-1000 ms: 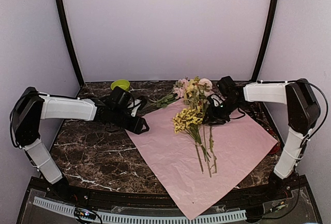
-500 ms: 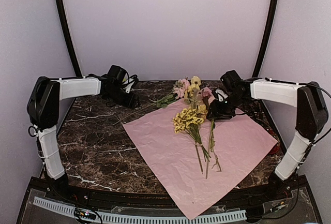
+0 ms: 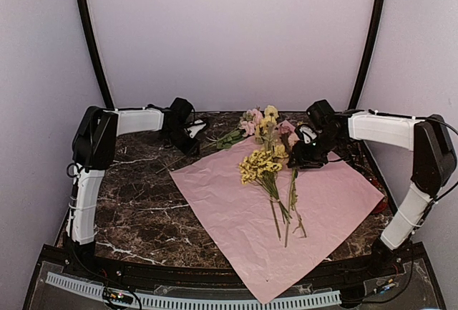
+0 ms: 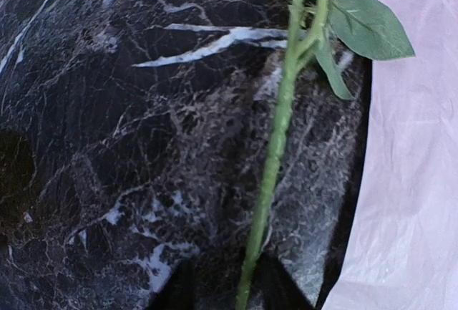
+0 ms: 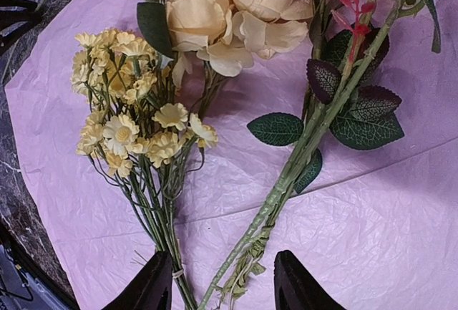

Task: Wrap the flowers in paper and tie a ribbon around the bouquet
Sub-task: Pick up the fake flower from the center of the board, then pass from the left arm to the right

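The flowers (image 3: 266, 145) lie on the flat lilac-pink paper (image 3: 322, 202): a yellow cluster (image 5: 129, 131), pale roses (image 5: 236, 9) and a dark-leaved stem (image 5: 300, 160). My right gripper (image 3: 304, 156) hovers over their stems, open (image 5: 223, 288), with that stem running between its fingers untouched. One more leafy green stem (image 3: 225, 140) lies on the marble beside the paper's back-left edge. My left gripper (image 3: 192, 138) is down at it, open (image 4: 227, 296), a finger on each side of the stem (image 4: 275, 152). No ribbon is in view. No wrapped bouquet shows.
The dark marble table (image 3: 136, 202) stretches left of the paper. Black cables (image 3: 352, 154) trail behind the right arm. A small red object (image 3: 379, 207) peeks out at the paper's right corner. Pale walls and two curved black poles (image 3: 91, 45) close in the back.
My left arm swung from the table's left side to the back, onto the loose green stem. My right gripper opened wider, and a stem now lies on the paper beside the yellow bunch.
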`<action>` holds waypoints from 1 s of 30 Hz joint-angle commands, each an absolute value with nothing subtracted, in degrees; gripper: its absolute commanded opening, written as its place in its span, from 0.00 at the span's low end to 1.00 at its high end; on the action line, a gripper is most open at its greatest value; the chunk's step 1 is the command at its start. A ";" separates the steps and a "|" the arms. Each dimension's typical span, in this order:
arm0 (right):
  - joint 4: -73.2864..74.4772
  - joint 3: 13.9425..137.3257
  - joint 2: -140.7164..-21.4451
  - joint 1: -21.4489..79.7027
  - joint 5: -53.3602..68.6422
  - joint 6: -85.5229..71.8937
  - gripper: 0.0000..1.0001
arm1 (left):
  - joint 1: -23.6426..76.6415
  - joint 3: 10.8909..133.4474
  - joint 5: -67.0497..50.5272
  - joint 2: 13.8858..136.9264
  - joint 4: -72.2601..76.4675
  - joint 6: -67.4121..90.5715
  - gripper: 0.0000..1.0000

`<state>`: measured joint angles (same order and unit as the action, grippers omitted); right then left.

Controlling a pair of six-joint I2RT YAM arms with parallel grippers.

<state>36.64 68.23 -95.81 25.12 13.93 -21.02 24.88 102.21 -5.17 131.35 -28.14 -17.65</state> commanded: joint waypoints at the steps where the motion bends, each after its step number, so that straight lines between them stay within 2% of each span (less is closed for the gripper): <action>1: 36.05 68.32 -95.22 25.66 13.29 -20.82 0.49 | 24.73 102.66 -5.56 134.58 -30.79 -18.96 0.06; 2: 36.22 68.60 -95.39 25.71 13.34 -20.73 0.49 | 24.70 102.82 -6.86 134.50 -30.95 -18.60 0.00; 7: 37.56 70.84 -96.51 26.10 12.93 -19.58 0.49 | 24.69 102.74 -6.79 131.38 -29.79 -16.14 0.00; 14: 37.63 71.15 -94.92 26.45 11.74 -19.76 0.49 | 24.69 97.98 4.51 117.96 -25.61 -9.67 0.00; 17: 37.57 70.98 -94.02 26.54 11.27 -19.86 0.49 | 24.70 93.49 5.59 110.77 -22.35 -9.22 0.00; 26: 37.52 75.61 -92.14 27.19 9.42 -18.44 0.48 | 24.86 75.73 -5.09 87.39 -6.89 -4.56 0.00; 30: 31.47 77.75 -87.29 32.14 10.79 -14.31 0.48 | 25.86 67.43 -17.50 80.14 3.22 1.29 0.00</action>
<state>38.20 74.37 -93.84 27.40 10.04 -18.55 24.73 74.56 -5.45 85.01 -7.94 -5.37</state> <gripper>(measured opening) 0.482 0.026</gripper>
